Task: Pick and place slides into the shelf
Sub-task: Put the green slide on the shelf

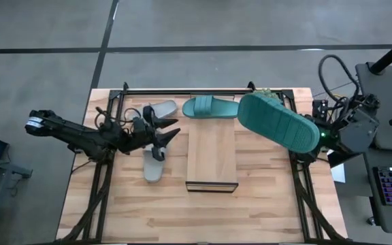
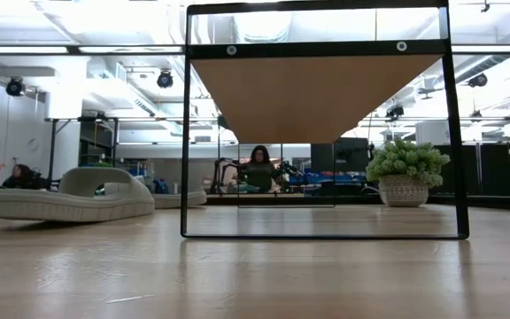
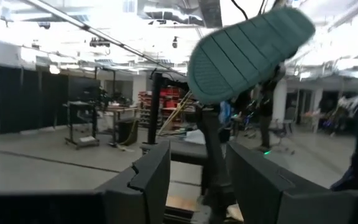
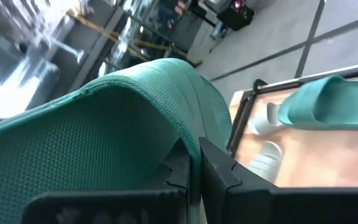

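Note:
My right gripper (image 4: 194, 168) is shut on a dark teal slide (image 1: 278, 121), held high over the table's right part. Its grooved sole (image 3: 247, 53) shows in the left wrist view. A second teal slide (image 1: 209, 107) lies at the far end of the shelf's light plank (image 1: 211, 153). One grey slide (image 1: 160, 109) lies far left of the shelf, and another (image 1: 154, 167) lies beside the shelf's left side. My left gripper (image 1: 160, 139) hangs open above those grey slides, holding nothing. My right gripper pinches the teal slide's rim (image 4: 188, 140) between its two fingers, near the slide's middle. The fingers come roughly level from the table's right side. The slide is lifted clear and sticks out tilted toward the far left.
The shelf's dark metal frame (image 2: 321, 53) carries the plank above the tabletop. Black rails (image 1: 182, 90) run along the table's far edge and down both sides. A white pot with a green plant (image 2: 405, 177) stands to the right of the shelf's far end. A person sits in the room beyond.

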